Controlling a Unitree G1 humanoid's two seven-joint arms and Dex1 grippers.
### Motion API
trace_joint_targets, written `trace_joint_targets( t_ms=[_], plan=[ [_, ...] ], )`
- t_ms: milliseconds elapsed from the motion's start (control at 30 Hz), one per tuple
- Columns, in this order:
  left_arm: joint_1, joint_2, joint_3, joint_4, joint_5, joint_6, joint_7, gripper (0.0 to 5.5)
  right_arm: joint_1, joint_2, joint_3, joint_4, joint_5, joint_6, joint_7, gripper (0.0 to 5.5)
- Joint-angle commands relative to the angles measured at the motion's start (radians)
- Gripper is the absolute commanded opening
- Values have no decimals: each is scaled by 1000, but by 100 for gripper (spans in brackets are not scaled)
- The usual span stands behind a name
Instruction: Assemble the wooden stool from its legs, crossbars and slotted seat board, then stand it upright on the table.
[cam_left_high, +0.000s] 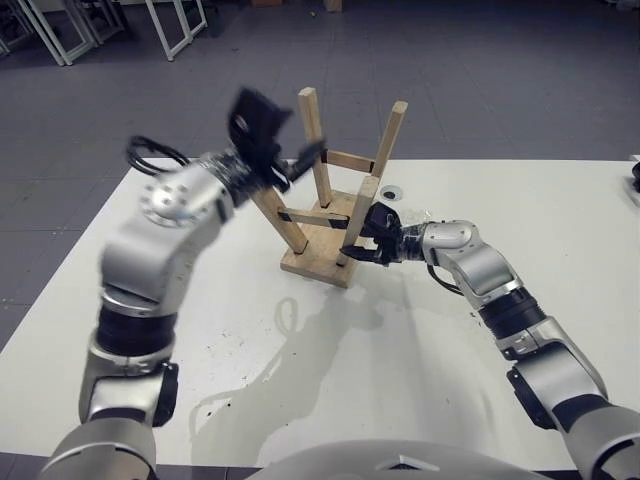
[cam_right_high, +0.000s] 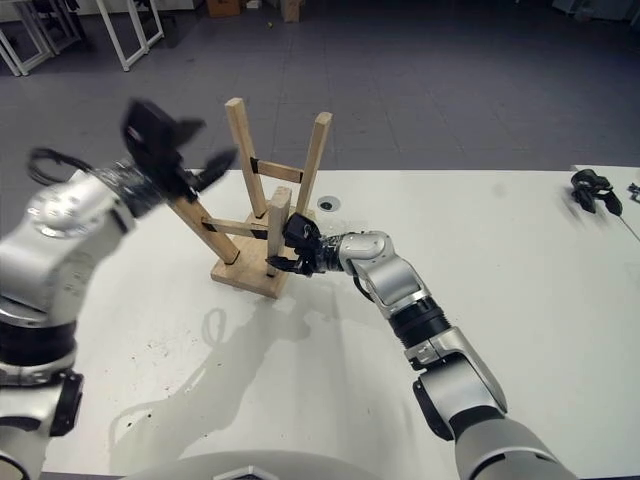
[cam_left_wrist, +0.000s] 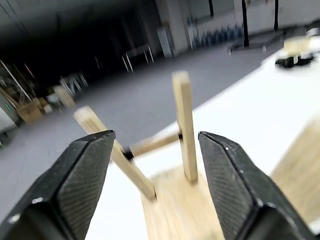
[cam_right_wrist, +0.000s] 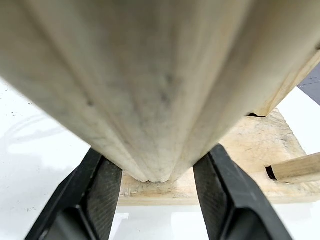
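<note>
Stool (cam_left_high: 320, 252) stands inverted, its near leg (cam_left_high: 366, 205) clamped in right end effector (cam_left_high: 355, 245).

One stool (cam_left_high: 318, 215) on one table (cam_left_high: 400, 380): four legs (cam_left_high: 316, 140), two crossbars (cam_left_high: 350, 160) in sight, one seat board (cam_left_high: 315, 265).

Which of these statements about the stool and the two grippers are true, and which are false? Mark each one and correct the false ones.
1. The stool is upside down, its seat board on the table. True.
2. The right gripper is shut on one leg of the stool. True.
3. The left gripper is shut. False: its fingers stand open, apart.
4. The stool stands on the floor. False: it rests on the table.
</note>
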Motion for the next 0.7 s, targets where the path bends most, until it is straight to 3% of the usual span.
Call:
trace_joint_targets(
  t_ms=[33, 300, 467, 700],
  plan=[
    [45, 1, -88, 57, 118, -57, -18, 306, 55, -41, 65, 98, -118, 64, -11, 202],
    [80, 25, -364, 137, 431, -26, -58, 306, 73, -39, 35, 100, -83, 36, -10, 202],
    [131, 52, -464, 161, 567, -16, -98, 306, 112, -54, 29, 92, -84, -43, 13, 202],
    [154, 31, -352, 99, 588, -40, -82, 306, 15, -66, 215, 208, -269, 67, 1, 202]
  ],
)
